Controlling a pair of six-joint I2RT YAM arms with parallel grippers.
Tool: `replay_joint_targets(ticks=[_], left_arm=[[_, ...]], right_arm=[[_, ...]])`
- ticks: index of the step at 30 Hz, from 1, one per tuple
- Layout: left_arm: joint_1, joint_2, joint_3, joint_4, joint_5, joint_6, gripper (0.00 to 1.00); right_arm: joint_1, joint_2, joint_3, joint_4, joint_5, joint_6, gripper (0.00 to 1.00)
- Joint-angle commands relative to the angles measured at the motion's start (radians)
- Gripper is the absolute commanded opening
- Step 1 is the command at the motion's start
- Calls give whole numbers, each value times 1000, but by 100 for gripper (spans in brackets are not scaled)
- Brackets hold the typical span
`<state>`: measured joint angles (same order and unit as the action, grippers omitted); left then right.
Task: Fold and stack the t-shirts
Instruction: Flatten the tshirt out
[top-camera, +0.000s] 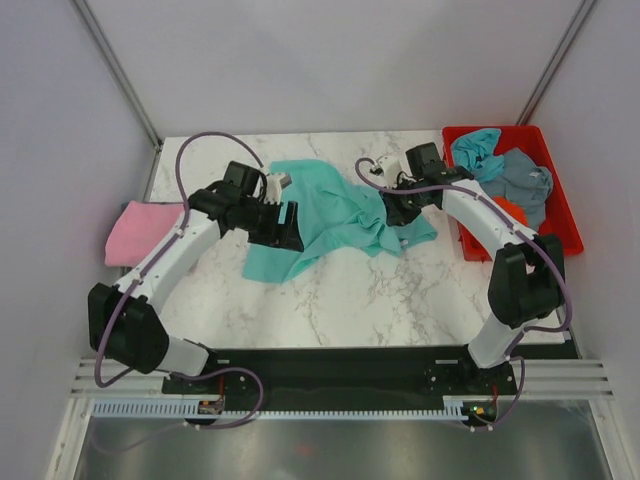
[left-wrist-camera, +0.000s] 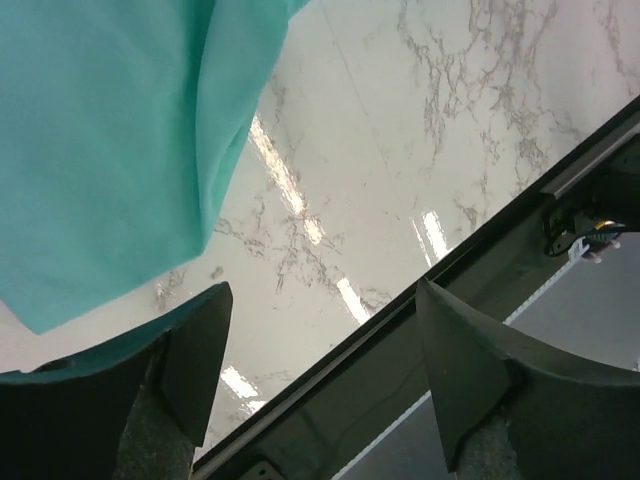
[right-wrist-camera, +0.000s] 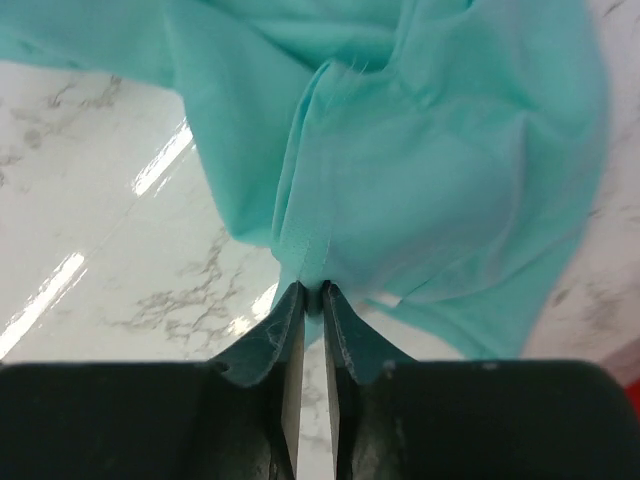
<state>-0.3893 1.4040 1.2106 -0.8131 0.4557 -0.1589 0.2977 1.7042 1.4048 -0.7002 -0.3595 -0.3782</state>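
Well, the marble tabletop (top-camera: 380, 300) carries a teal-green t-shirt (top-camera: 330, 215), lying crumpled across its middle. Right of that t-shirt sits a red tray (top-camera: 562, 205) holding a grey-blue t-shirt (top-camera: 520, 180), a light blue t-shirt (top-camera: 478, 148) and an orange t-shirt (top-camera: 512, 210) in a heap. Well to the left of the teal-green one, a pink t-shirt (top-camera: 140, 232) lies at the tabletop's edge. The left fingers (left-wrist-camera: 195, 370) are spread wide by its left edge, holding nothing. The right fingers (right-wrist-camera: 295, 330) are pinched tight on a fold at its right edge.
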Motion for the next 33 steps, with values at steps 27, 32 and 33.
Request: replay_joint_targets(ticks=[27, 32, 33], left_arm=[[109, 1058, 1119, 276, -627, 288, 78], [136, 1132, 1169, 337, -621, 320, 75], [141, 1142, 1179, 345, -612, 325, 74]], right_arm=[[-14, -41, 36, -12, 10, 32, 31], [-14, -8, 48, -5, 16, 41, 31], [-14, -2, 49, -5, 17, 41, 31]])
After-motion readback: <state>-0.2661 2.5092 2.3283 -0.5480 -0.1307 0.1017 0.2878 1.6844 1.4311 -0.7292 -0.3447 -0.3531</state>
